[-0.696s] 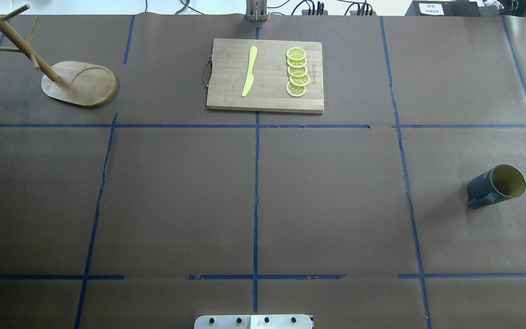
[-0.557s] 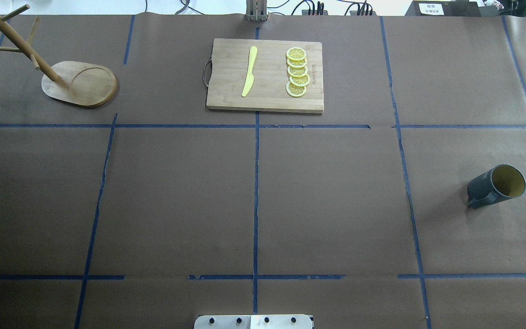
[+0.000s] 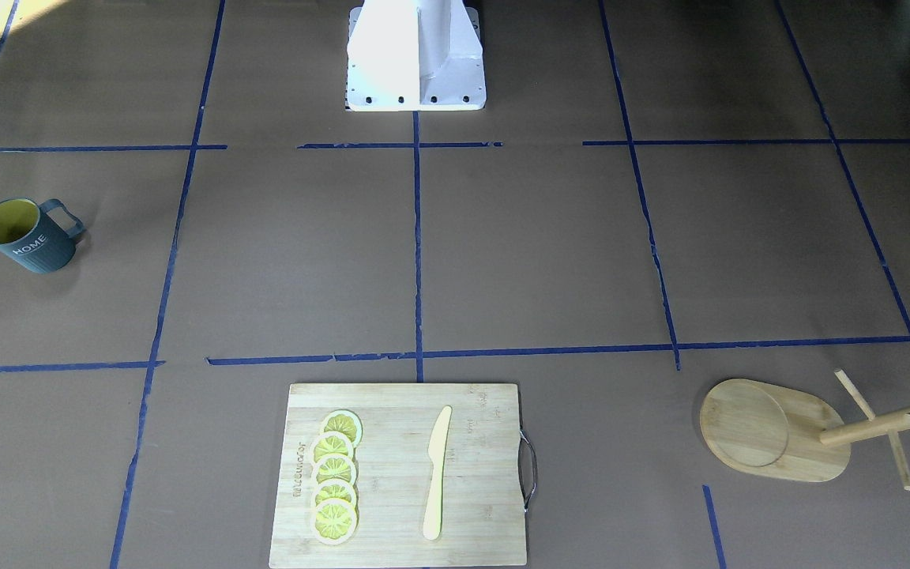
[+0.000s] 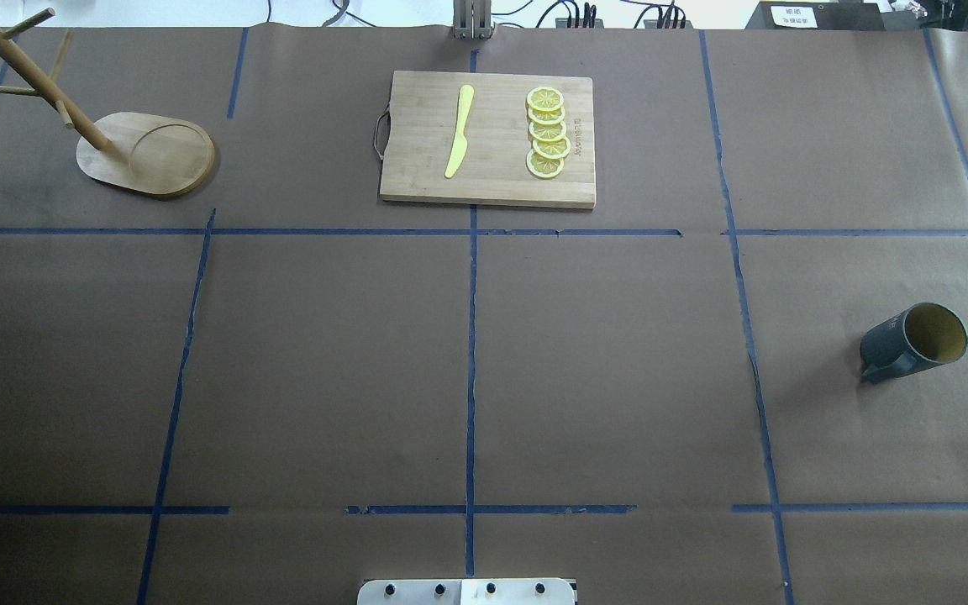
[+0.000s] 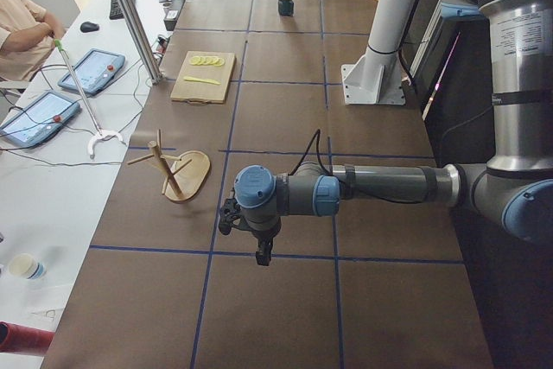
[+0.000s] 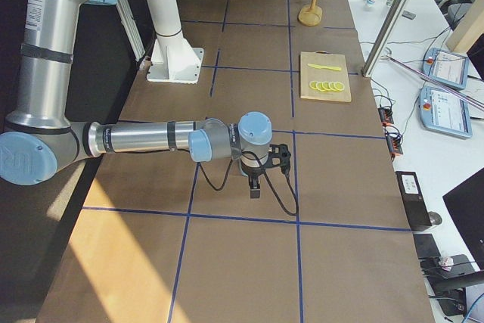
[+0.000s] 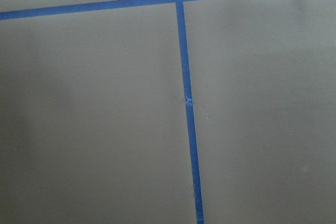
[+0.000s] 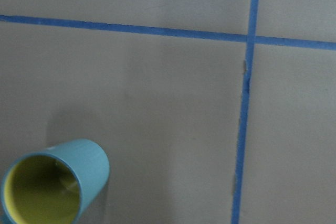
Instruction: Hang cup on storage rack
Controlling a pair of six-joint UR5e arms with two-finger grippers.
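Observation:
The cup (image 4: 912,340), dark blue-grey with a yellow inside, stands upright at the table's right side, its handle toward the robot. "HOME" shows on it in the front-facing view (image 3: 24,235). The right wrist view shows it at the lower left (image 8: 52,182). The storage rack (image 4: 148,154) stands at the far left with bare pegs, and also shows in the front-facing view (image 3: 771,431). The left gripper (image 5: 262,257) hangs over the table's left end, the right gripper (image 6: 255,191) over the right end. I cannot tell if either is open or shut.
A bamboo cutting board (image 4: 488,139) lies at the far middle, bearing a yellow knife (image 4: 460,130) and several lemon slices (image 4: 547,133). The robot's base plate (image 4: 467,591) is at the near edge. Blue tape lines grid the brown paper.

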